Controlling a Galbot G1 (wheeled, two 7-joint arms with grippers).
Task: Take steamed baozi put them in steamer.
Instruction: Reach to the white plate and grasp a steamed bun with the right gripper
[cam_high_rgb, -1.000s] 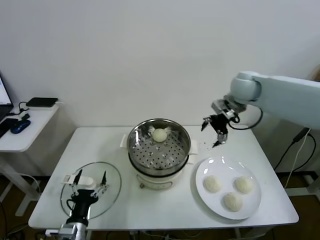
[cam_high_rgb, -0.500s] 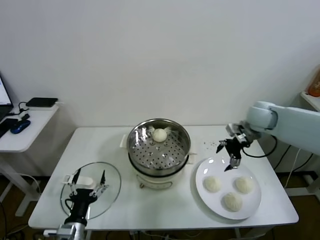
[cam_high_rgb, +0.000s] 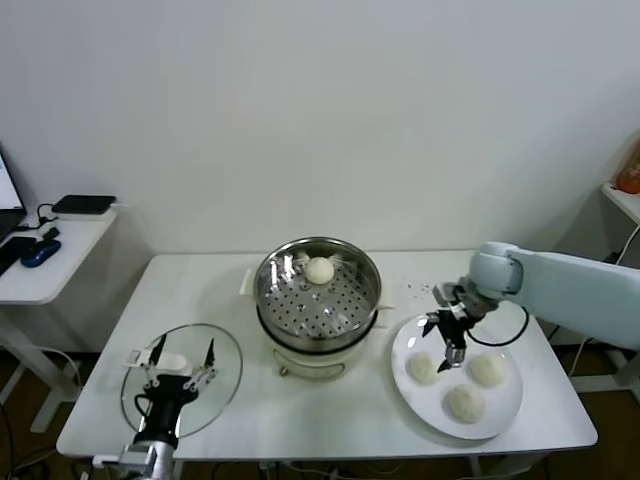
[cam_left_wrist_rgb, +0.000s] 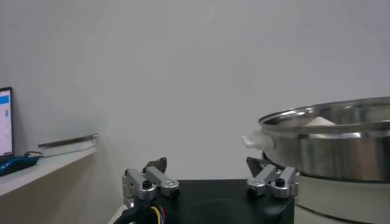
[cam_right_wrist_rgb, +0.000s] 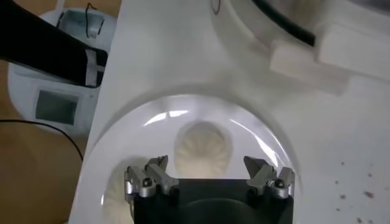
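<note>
One small round cream-white steamed baozi is sitting at the far side of the round shiny stainless-steel steamer basket, which is resting on its cream-white pot base at the middle of the white table. In the left wrist view only a sliver of that bun is showing above the steel rim. Three more cream-white baozi are lying on the flat round white plate just right of the steamer: one nearest the steamer, one farther right, one toward the front. The right end effector is hanging over the plate's steamer-side edge, fingers standing wide apart, just above the nearest bun and not gripping it; in the right wrist view that bun is lying between the fingertips, and a second bun is cut off behind the end effector body. The left end effector is idling with fingers apart over the round glass lid at the table's front left; its arm is mostly cut off by the frame edge.
</note>
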